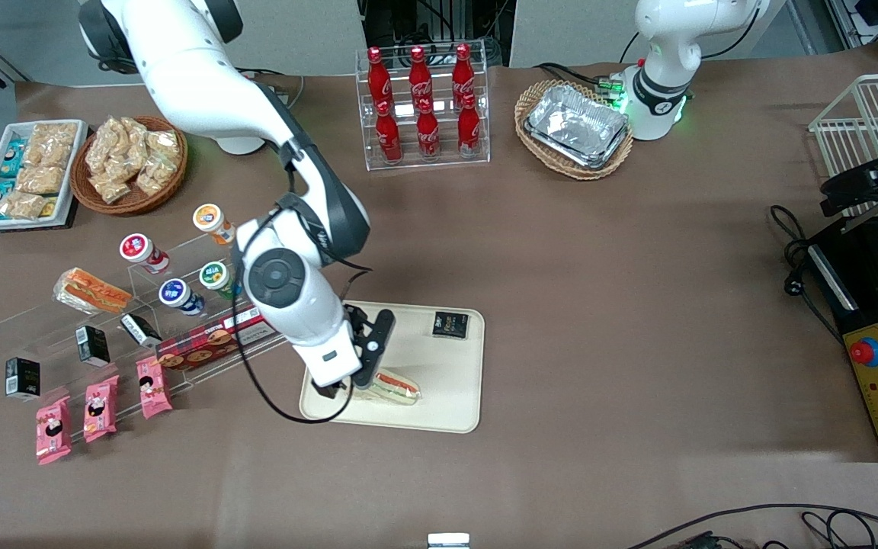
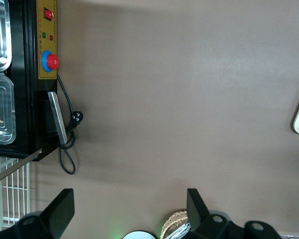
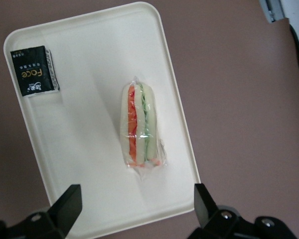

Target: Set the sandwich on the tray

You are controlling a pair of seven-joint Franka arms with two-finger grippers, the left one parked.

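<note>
On the brown table [image 1: 599, 305] sits the tray [image 1: 454, 415], a big flat cream one with a low rim and round corners. Lying flat on the tray is the sandwich [image 1: 397, 387], a see-through wrapped piece of white bread with a red stripe and a green stripe running along its side. It rests on the part of the tray that is nearer to the front camera, with bare tray all around it. A small black packet [image 1: 450, 325] with pale letters also lies on the tray, in a corner farther from the front camera, well apart from the sandwich. Up above the tray hangs the gripper [image 3: 137, 206], and its two black fingers [image 3: 67, 206] are spread wide with nothing between them. From the wrist camera the sandwich [image 3: 139, 127] shows between the two fingers but down below them, not touching either one, and the black packet [image 3: 35, 70] shows in the tray's corner. Toward the working arm's end of the table stands a clear plastic shelf [image 1: 115, 301] with little cups, small boxes and an orange-brown wrapped sandwich [image 1: 92, 290] on it. Three pink snack packs [image 1: 100, 408] lie in a row on the shelf's front step, nearer to the front camera.
</note>
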